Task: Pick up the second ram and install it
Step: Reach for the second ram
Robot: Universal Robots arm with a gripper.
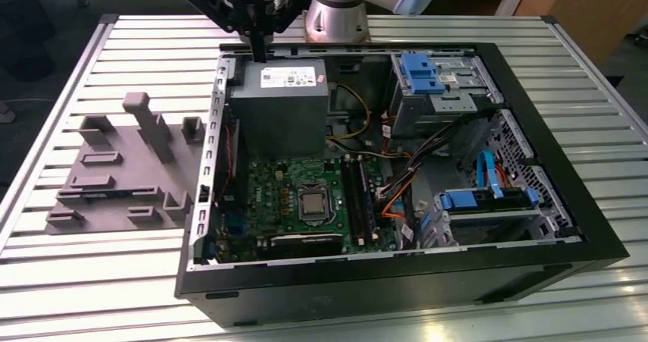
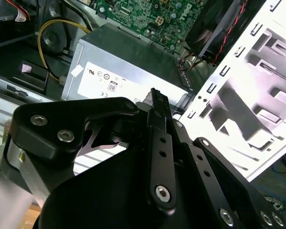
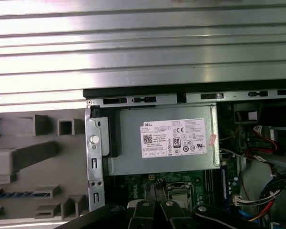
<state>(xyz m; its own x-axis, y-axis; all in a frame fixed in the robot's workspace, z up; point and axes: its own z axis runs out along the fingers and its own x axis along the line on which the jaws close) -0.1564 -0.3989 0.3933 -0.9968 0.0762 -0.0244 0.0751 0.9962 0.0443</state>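
Second ram (image 3: 9, 194) prob. lengthwise in tray (image 3: 62, 167)

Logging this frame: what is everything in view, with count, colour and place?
slatted metal table: one, silver, under everything.
open computer case: one, black, on the table.
plastic fixture tray: one, grey, at the exterior view's left of the case.
long flat ram strip: one, dark blue-black, lying in the fixture tray.
metal power supply: one, grey with white label, inside the case.
motherboard: one, green, inside the case.
plastic drive brackets: two, blue, inside the case at the exterior view's right.
gripper: one, black, shut, above the case's rim by the power supply.
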